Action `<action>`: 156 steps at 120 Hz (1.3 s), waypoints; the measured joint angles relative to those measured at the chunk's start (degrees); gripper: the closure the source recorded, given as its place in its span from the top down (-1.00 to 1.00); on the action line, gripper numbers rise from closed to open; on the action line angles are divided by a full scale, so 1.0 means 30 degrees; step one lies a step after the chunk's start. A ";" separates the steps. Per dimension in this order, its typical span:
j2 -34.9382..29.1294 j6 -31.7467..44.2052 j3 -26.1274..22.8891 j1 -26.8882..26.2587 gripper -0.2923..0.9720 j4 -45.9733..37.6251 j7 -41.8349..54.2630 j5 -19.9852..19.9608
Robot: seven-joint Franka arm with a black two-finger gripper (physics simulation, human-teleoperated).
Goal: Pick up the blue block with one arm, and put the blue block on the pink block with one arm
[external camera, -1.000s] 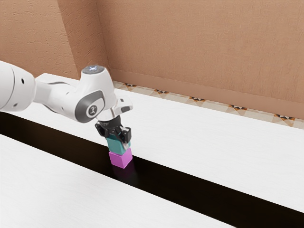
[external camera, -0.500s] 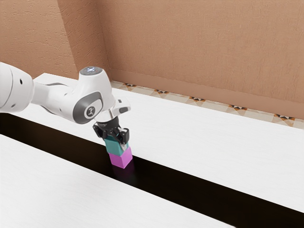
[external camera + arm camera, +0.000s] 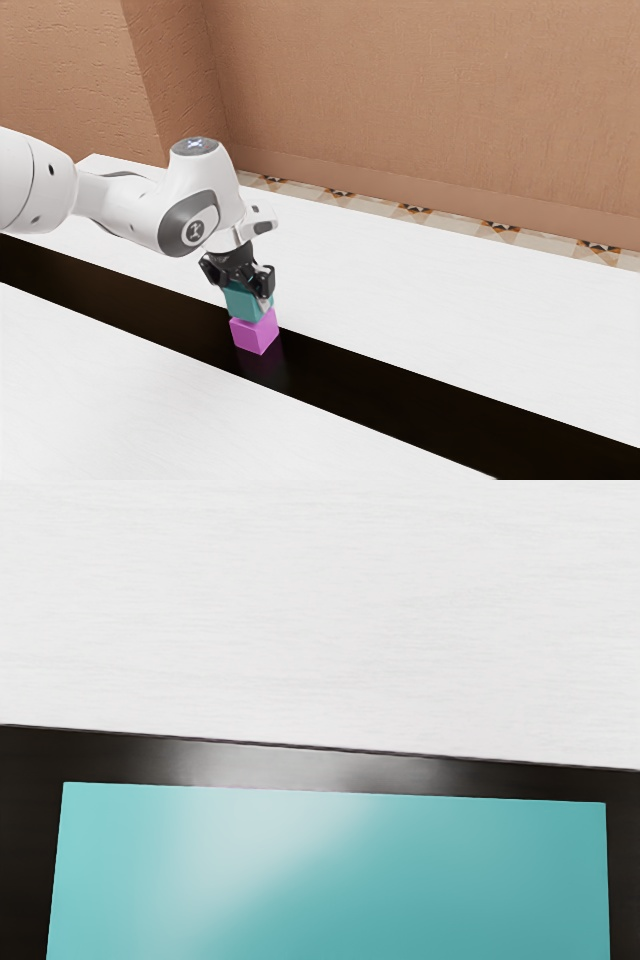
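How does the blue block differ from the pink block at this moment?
The blue block is teal-blue; the pink block is magenta. The blue block is on top; the pink block is beneath it, standing on the table's dark strip. The claw grips the blue block from two sides; the pink block is free of it. Both are small cubes of similar size.

The arm, over the blue block, has risen slightly
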 joint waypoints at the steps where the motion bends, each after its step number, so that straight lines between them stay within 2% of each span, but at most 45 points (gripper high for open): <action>1: 0.0000 0.0000 0.0000 0.0000 0.03 0.0000 0.0001 0.0000; 39: -0.0021 0.0195 0.0014 0.0026 0.03 -0.0027 0.0511 -0.0032; 66: -0.0142 0.0339 0.0026 0.0026 0.32 -0.0019 0.0951 -0.0283; 74: -0.1368 0.0331 0.0046 -0.0071 0.38 -0.0108 0.1048 -0.0198; 82: -0.3728 0.0086 0.0054 -0.0123 0.42 -0.0016 0.0721 -0.0111; 87: -0.5116 -0.1125 0.0087 -0.0161 0.44 0.1670 -0.0499 -0.0216; 95: -0.6124 -0.5095 0.0225 -0.0043 0.47 0.6822 -0.3306 -0.0685; 103: -0.6859 -0.8604 0.0517 0.1105 0.49 0.8794 -0.5912 -0.0722; 113: -0.7384 -1.1654 0.0652 0.1881 0.50 0.9020 -0.8789 -0.0708; 125: -0.7674 -1.4006 0.0670 0.3167 0.52 0.8661 -1.1753 -0.0929; 156: -0.7708 -1.6602 0.0643 0.3688 0.53 0.8555 -1.7447 -0.1064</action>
